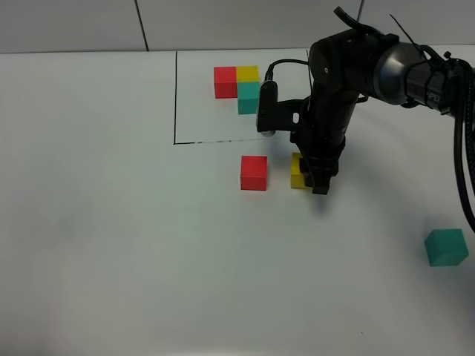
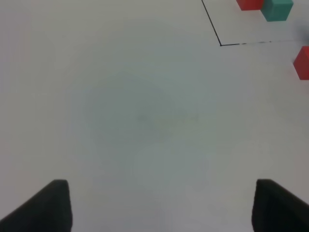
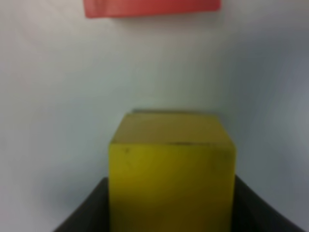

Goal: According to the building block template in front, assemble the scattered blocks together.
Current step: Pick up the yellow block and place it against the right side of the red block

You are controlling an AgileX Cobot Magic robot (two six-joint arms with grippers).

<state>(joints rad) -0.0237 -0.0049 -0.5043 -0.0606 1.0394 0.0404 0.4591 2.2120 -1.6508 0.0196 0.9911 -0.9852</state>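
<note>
Overhead: right claw (image 1: 320,182) is down at the counter (image 1: 111,237), closed on the yellow cube (image 1: 297,170). In the right wrist view the cube fills the gap, with a dark finger (image 3: 82,217) at each side. From above the right arm (image 1: 341,89) covers most of that cube and only its left part shows. Can't tell if it rests on the counter or sits just off it.

Just left of it is the red cube (image 1: 254,173), small gap, not touching. In the right wrist view it's blurred and cut off by the picture edge. Far right, the teal cube (image 1: 446,248) sits alone, well apart from the other two.

At the back of the counter is the template (image 1: 241,78): red and yellow side by side, teal joined on the yellow's near side. Its black outline (image 1: 175,96) is clear on the left and near sides. The near line breaks up toward the arm, and the right side is mostly hidden behind the arm.

Not in the overhead view: left claw (image 2: 161,186). Its wrist view shows two dark fingertips (image 2: 53,208) spread wide, with only bare counter between them. That view clips the template's red and teal at the edge, leaves its yellow out of shot, and half cuts the loose red cube.
</note>
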